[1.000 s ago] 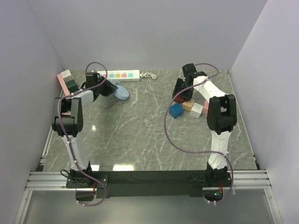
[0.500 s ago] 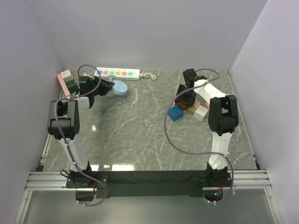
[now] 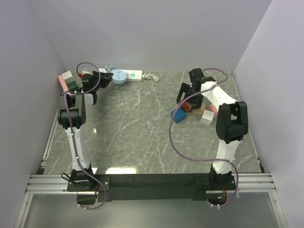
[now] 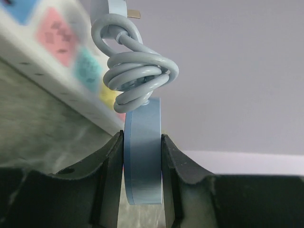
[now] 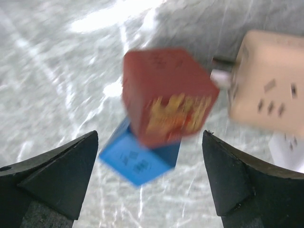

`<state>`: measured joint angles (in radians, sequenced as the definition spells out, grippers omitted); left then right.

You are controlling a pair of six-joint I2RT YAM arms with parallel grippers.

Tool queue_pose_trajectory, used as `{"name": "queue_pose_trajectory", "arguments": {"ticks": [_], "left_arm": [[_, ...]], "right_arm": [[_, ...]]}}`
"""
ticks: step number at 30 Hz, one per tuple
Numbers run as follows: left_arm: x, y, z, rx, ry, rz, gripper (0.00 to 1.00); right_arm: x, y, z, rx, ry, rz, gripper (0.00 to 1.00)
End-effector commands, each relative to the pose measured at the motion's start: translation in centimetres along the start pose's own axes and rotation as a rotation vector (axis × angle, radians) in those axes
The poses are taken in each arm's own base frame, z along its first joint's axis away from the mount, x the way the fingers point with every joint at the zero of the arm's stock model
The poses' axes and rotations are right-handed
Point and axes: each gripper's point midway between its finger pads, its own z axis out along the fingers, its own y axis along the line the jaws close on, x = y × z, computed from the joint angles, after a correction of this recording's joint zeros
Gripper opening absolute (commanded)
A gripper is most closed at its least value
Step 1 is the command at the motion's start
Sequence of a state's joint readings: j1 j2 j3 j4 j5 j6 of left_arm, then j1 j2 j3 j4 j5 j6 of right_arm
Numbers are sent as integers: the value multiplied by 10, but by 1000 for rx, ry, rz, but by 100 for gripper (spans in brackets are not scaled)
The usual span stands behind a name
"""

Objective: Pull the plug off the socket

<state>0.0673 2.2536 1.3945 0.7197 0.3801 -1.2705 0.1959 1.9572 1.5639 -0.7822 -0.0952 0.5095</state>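
The socket, a long white power strip (image 3: 130,75) with pastel panels, lies by the back wall; it also shows blurred in the left wrist view (image 4: 57,45). My left gripper (image 3: 110,77) is shut on a round light-blue disc (image 3: 118,76), held over the strip's left part. In the left wrist view the disc (image 4: 142,161) stands edge-on between the fingers (image 4: 111,166), with a coiled grey cord (image 4: 137,76) on it and a plug with a bare brass prong (image 4: 134,14) at the top. My right gripper (image 3: 185,97) is open above coloured cubes.
Under the right gripper (image 5: 149,142) are a red cube (image 5: 166,95), a blue cube (image 5: 135,164) and a beige socket cube (image 5: 268,85). Pink and green blocks (image 3: 69,80) lean at the left wall. The strip's bundled cord (image 3: 152,76) lies at its right end.
My left gripper has carried the blue disc back, from in front of the strip to over the strip. The right arm has shifted slightly near the cubes.
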Motion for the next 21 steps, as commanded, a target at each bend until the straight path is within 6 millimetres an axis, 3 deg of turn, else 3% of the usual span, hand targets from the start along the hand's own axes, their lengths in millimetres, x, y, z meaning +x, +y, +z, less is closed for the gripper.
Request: {"name": "queue_pose_trajectory", "arguments": {"ticks": [1, 3, 5, 8, 9, 11, 12, 13, 14, 15, 16, 17, 18, 19, 20, 21], "left_arm": [[-27, -40, 17, 159, -81, -33, 1], [-35, -44, 24, 170, -104, -55, 1], [-37, -34, 31, 151, -119, -78, 1], [-46, -35, 32, 148, -164, -118, 17], [-48, -35, 30, 137, -178, -135, 39], [-50, -32, 27, 107, -195, -142, 65], [-50, -27, 24, 82, -206, -147, 91], [-52, -36, 19, 84, -211, -141, 99], [-51, -38, 16, 74, -211, -130, 99], [-45, -26, 12, 20, -202, -140, 99], [-50, -43, 3, 27, -219, -134, 99], [-48, -44, -2, 4, -217, -119, 99], [-41, -31, -8, -86, -198, -124, 99], [-46, -48, -19, -111, -214, -98, 99], [-45, -47, -26, -169, -210, -28, 99], [-49, -60, -30, -201, -220, 20, 100]], "right_arm": [[-12, 23, -47, -109, -105, -3, 96], [-9, 27, -57, -130, -121, -14, 97], [-6, 30, -63, -142, -126, -21, 97], [-4, 34, -72, -158, -137, -33, 98], [-2, 37, -74, -166, -137, -40, 98], [0, 40, -77, -175, -140, -50, 98], [0, 41, -78, -176, -139, -54, 98], [2, 43, -79, -176, -138, -59, 98], [2, 44, -79, -178, -138, -62, 98], [3, 46, -79, -181, -136, -65, 98], [5, 49, -81, -187, -137, -71, 99], [5, 50, -81, -190, -138, -72, 99], [7, 51, -81, -191, -137, -73, 99], [7, 52, -82, -192, -139, -75, 99], [9, 55, -83, -197, -139, -80, 99], [10, 56, -83, -196, -137, -84, 99]]}}
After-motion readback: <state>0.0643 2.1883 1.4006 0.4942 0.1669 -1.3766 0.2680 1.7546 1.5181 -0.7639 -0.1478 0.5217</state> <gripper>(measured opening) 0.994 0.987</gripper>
